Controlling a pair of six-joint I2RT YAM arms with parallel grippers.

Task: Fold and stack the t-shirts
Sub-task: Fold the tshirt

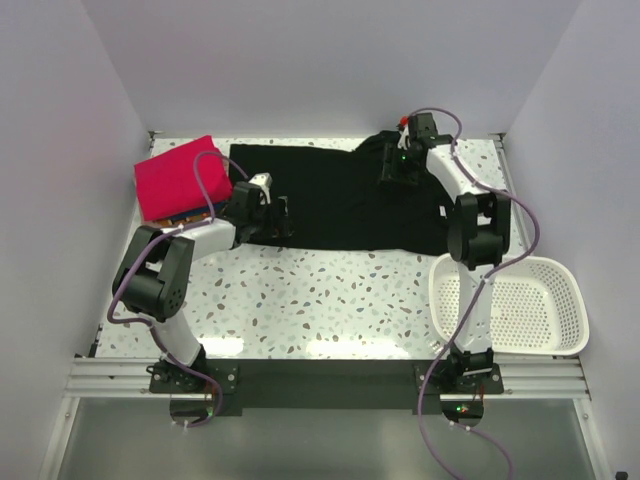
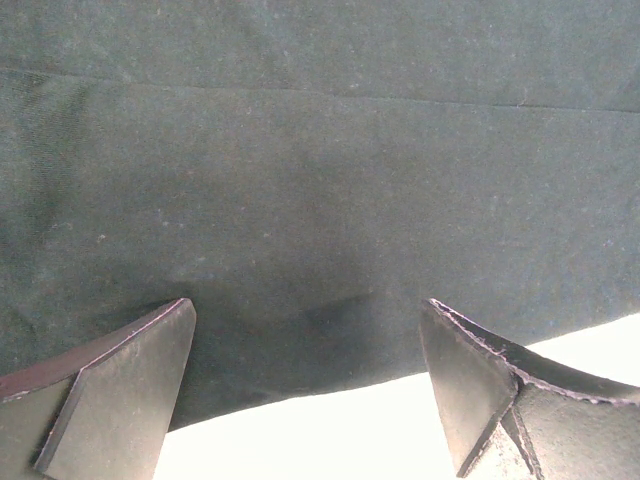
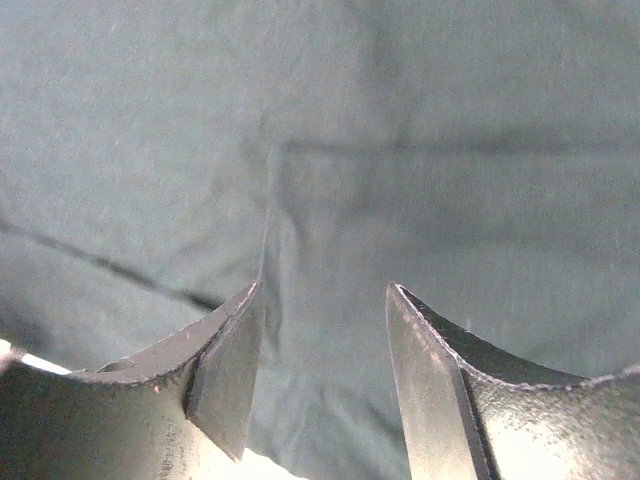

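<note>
1. folded pinkish-red t-shirt point(image 1: 180, 178): far left corner of the table point(image 1: 320, 300), lying on top of a small stack. a thin strip of orange and blue cloth point(image 1: 183, 216) shows under its near edge; i cannot tell how many shirts are down there.

2. my left claw point(image 1: 275, 215): low over the left part of the black t-shirt point(image 1: 340, 200), just right of the stack. its jaws are spread wide and hold nothing. in the left wrist view my 2 fingers point(image 2: 120, 390) frame the shirt's near hem, with a sliver of white table below it. whether the tips touch the cloth i cannot tell.

3. black t-shirt: 1 item, spread mostly flat across the far half of the table. its left edge lies just beside the red stack. its right end is bunched and rumpled near the far right corner.

4. my right claw point(image 1: 400, 170): above that rumpled right end. in the right wrist view point(image 3: 325, 350) the jaws stand partly apart. dark cloth point(image 3: 400, 150) fills the gap beneath them, and a raised crease runs up from my left finger point(image 3: 225, 370). nothing is pinched between them.

5. white mesh basket point(image 1: 560, 300): near right corner of the table, beside my right arm and near the black shirt's near right end.
</note>
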